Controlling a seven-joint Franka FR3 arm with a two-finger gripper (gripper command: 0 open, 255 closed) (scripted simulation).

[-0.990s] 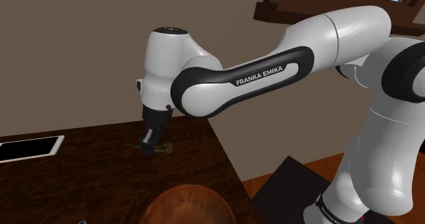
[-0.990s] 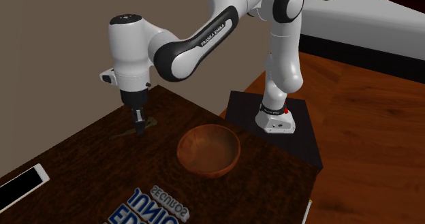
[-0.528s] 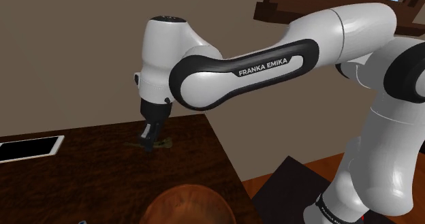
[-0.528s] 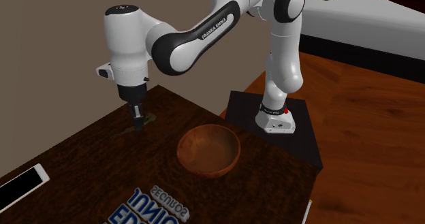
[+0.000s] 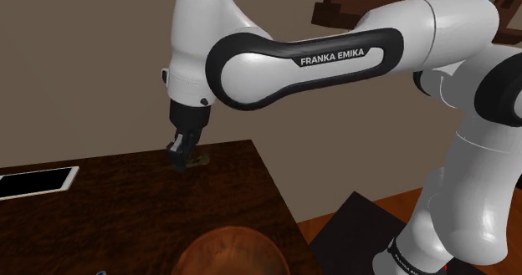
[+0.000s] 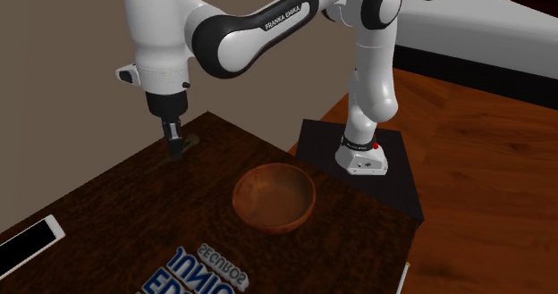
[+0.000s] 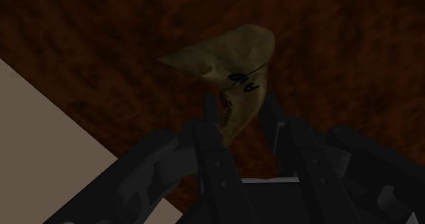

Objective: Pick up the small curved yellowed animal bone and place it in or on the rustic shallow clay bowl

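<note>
So, the claw point(image 5: 181, 156) clasped the bone point(image 7: 231, 62): fingers point(image 7: 212, 148) pinched its narrow end, and the wider end w/ dark marks stuck out past the tips. In the second ext. view, claw & bone hung low over the surface point(image 6: 116, 203) near its far edge. Couldn't tell if the bone was clear of the wood. The bowl point(image 6: 274, 198) stood well apart, nearer the stand point(image 6: 402, 185). A phone point(image 5: 33, 181) lay flat toward the shoulder view's left. Blue and grey lettering lay near the bowl.
</note>
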